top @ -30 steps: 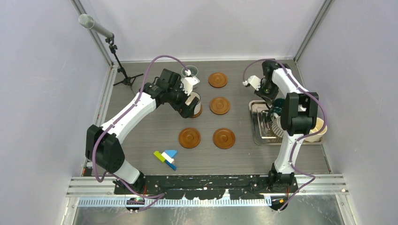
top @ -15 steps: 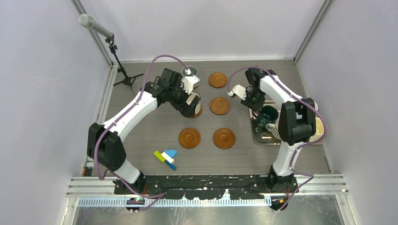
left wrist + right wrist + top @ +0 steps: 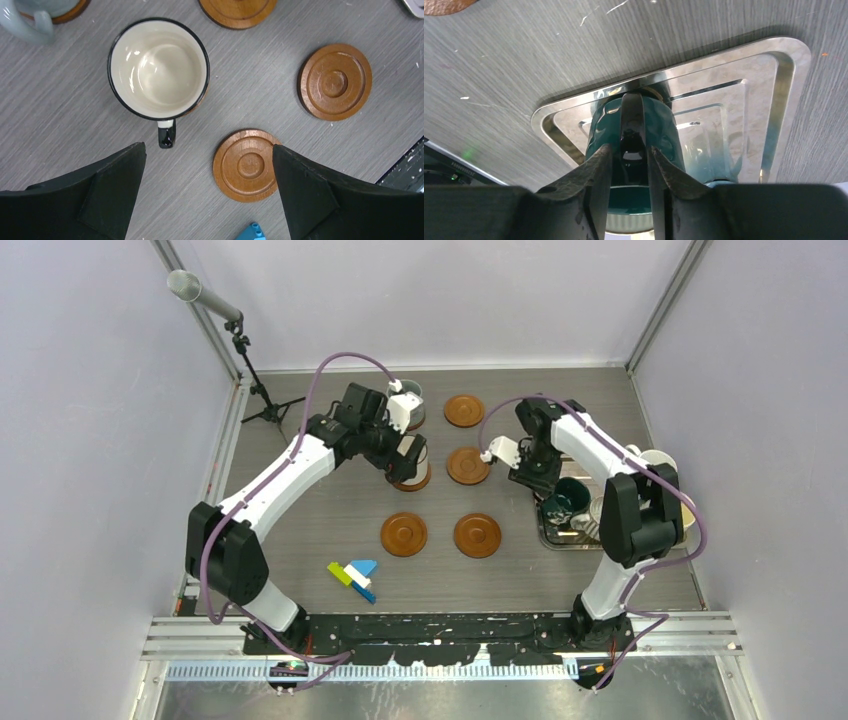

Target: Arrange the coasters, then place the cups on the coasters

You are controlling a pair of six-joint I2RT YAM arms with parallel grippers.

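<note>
Fingers (image 3: 596,175) of the right gripper (image 3: 629,150) stand a narrow gap apart, one on each side of the handle (image 3: 632,120) of the dark green mug (image 3: 664,130). They sit right against that handle, but the wrist view does not settle whether they pinch it or merely flank it. The mug is glossy teal-green with a faintly dimpled wall. It is in the steel tray (image 3: 791,60), close to one rounded corner. From above it shows mouth up in the tray's left part, just beside the gripper.

The left gripper (image 3: 207,146) is spread wide and holds nothing. Its two black fingers frame a bare coaster on the table (image 3: 60,125) and touch no object. It hangs above the cream mug (image 3: 159,69), apart from it. That mug is upright and empty, with a dark rim and a dark handle pointing toward the gripper. It sits on a coaster (image 3: 421,481) whose edge peeps out beneath it. Just beyond it the pale grey-blue mug (image 3: 30,20) stands on its own coaster (image 3: 75,11).

Four more coasters lie bare. Three (image 3: 464,410) (image 3: 468,465) (image 3: 477,535) form a column between the two arms, and one (image 3: 404,534) lies nearer than the cream mug, in line with both mugs. Each is reddish-brown with ring grooves. Small coloured blocks (image 3: 352,575) lie near the nearest coasters.
</note>
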